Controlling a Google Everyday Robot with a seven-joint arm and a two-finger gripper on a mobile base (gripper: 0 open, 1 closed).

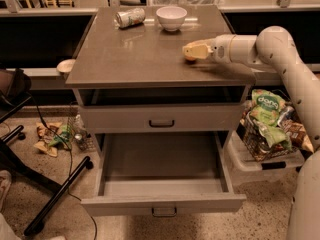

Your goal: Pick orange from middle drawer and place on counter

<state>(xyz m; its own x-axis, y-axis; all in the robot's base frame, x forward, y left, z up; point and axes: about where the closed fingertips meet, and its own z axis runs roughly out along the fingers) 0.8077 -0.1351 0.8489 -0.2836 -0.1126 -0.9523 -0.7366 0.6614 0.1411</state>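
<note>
As it caps the cabinet, counter (140, 59): glossy grey-brown slab, with the bowl and can at its rear and the end effector over its right front part.
Arm (285, 59): white, enters from the right, forearm level above the counter's right edge.
Drawer (200, 203): lowest one, standing open toward the camera, grey floor in full view.
Upper drawer front (125, 118): shut, dark loop handle at centre.
Basket (270, 134): on the floor right of the cabinet, filled with snack bags.
Bowl (171, 18): white, upright, rear centre of the counter.
Can (130, 17): on its side, left of the bowl, not touching it.
End effector (187, 51): yellowish fingers pointing left, low over the counter, opening at the orange.
Orange (189, 59): at the fingertips, only its lower edge showing. It is at or just above the counter surface, and contact cannot be told. Well apart from the bowl.
</note>
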